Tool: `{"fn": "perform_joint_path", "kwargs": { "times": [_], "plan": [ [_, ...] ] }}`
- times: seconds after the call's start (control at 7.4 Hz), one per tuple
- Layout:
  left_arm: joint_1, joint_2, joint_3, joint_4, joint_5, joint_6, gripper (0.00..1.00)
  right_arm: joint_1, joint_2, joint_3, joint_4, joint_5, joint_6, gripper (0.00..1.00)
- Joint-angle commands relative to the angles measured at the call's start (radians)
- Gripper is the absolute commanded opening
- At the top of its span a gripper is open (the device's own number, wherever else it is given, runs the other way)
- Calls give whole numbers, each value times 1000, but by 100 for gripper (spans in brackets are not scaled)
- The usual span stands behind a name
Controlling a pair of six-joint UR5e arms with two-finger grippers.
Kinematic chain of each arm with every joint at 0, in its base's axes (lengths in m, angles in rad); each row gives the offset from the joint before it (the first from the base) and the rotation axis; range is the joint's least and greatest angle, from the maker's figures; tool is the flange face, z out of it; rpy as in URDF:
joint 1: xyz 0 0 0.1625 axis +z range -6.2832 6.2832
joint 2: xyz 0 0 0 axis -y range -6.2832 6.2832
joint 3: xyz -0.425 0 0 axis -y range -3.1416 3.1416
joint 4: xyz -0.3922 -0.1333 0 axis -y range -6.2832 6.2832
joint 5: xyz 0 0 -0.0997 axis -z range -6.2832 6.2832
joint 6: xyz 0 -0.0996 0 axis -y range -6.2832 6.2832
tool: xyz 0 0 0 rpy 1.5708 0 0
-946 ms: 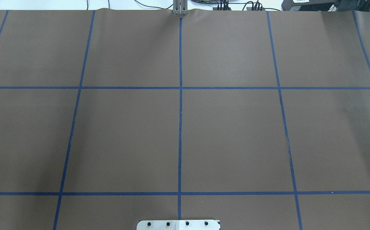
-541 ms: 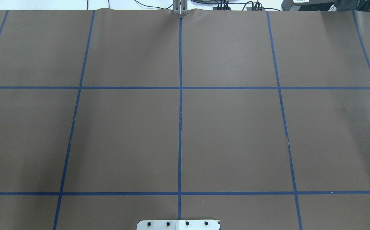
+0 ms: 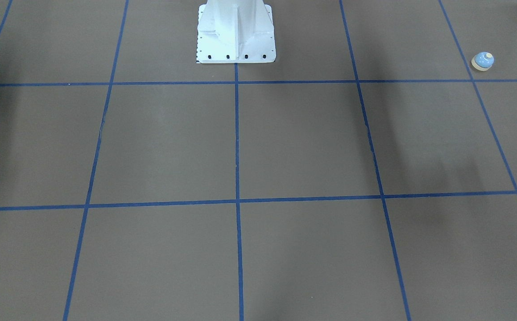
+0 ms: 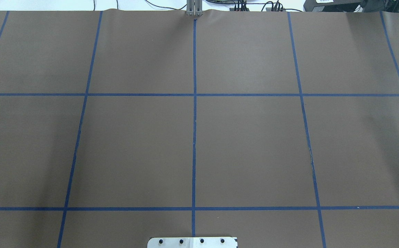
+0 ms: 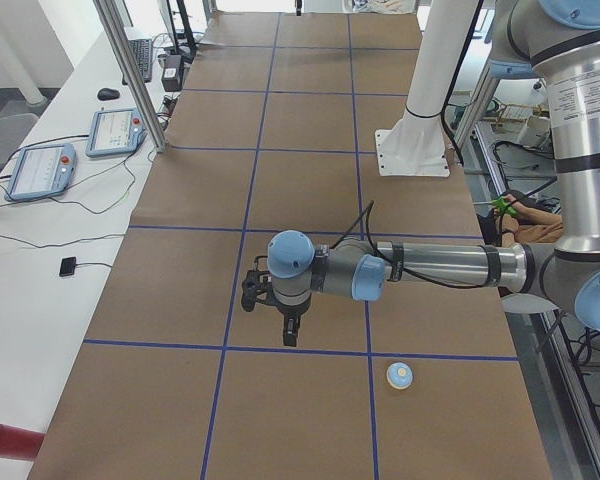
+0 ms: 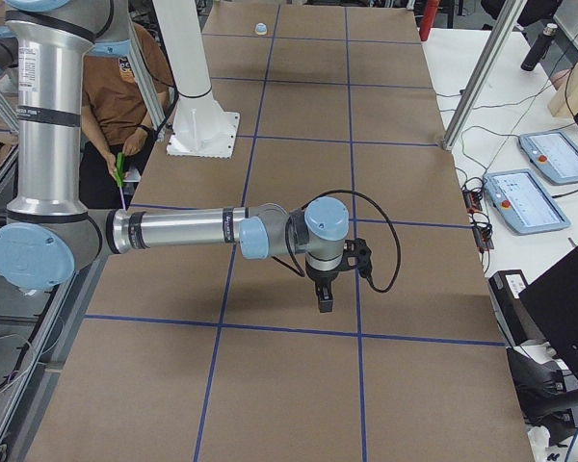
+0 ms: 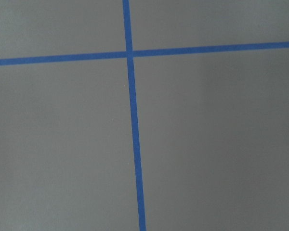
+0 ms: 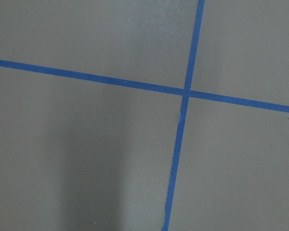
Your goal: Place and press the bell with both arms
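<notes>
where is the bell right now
In the front-facing view the bell sits on the table at the far right, the robot's left side, beside a blue tape crossing, apart from the left gripper.

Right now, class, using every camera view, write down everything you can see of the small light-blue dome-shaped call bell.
The small light-blue dome-shaped call bell has a smooth rounded dome, a cream round button on top and a cream base ring; its material is too small to judge. It stands upright on the brown paper-covered table, near the table's end on the robot's left, close to a crossing of blue tape lines. Only the table touches it; the left gripper hangs apart from it.
</notes>
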Motion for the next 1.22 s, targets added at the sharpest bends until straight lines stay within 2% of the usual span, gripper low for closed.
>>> {"fn": "perform_joint_path", "kwargs": {
  "times": [0.0,0.14,0.27,0.54,0.81,0.95,1.08],
  "plan": [
    [114,58,8,-2,8,-26,100,-2,-7,-14,-1,70,-1,100],
    [167,70,11,1,9,-35,100,0,-12,-18,15,132,1,100],
    [181,115,11,-13,8,-30,100,-2,-20,-27,49,138,4,100],
    [224,208,24,-159,8,-24,100,-29,-11,-41,63,132,-1,100],
    [354,212,63,-221,8,-33,100,-57,11,-19,80,131,7,100],
    [395,209,113,-272,15,-30,100,-69,13,-18,80,126,5,100],
    [438,209,173,-375,53,-30,100,-72,14,-17,80,129,5,100]
  ]
}}
